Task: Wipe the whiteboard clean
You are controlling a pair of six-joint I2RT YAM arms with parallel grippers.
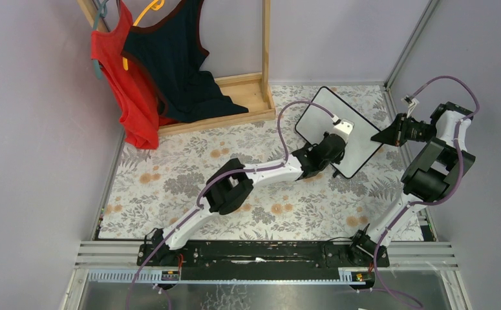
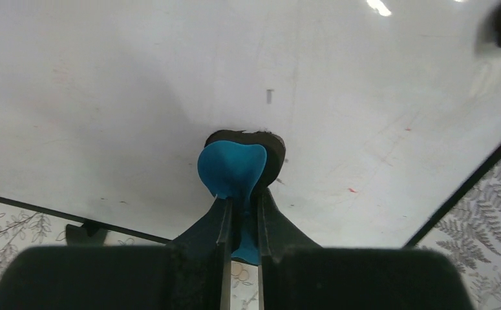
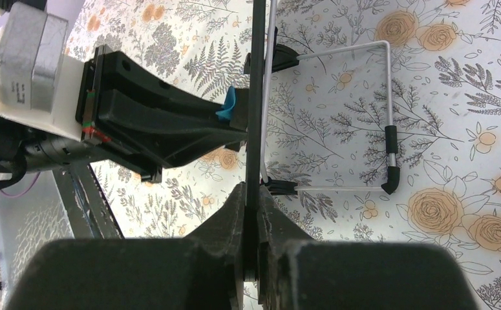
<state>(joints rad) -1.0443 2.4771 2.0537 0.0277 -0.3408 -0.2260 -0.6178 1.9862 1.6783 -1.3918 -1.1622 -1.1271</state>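
The whiteboard (image 1: 357,132) stands tilted at the back right of the table, propped on its wire stand (image 3: 388,97). My left gripper (image 1: 333,147) is shut on a small blue eraser (image 2: 231,169), whose dark pad is pressed flat against the board's white face (image 2: 125,97). A short grey mark (image 2: 269,95) and faint red specks (image 2: 352,190) show on the face near the eraser. My right gripper (image 3: 255,194) is shut on the board's thin black edge (image 3: 256,97), seen edge-on, at the board's right corner (image 1: 382,135). From that side the eraser (image 3: 227,103) shows as a blue sliver.
A wooden rack (image 1: 247,97) with a red top (image 1: 121,77) and a dark top (image 1: 176,64) on hangers stands at the back left. A floral cloth (image 1: 170,174) covers the table. Metal frame posts (image 1: 403,58) run close behind the right arm.
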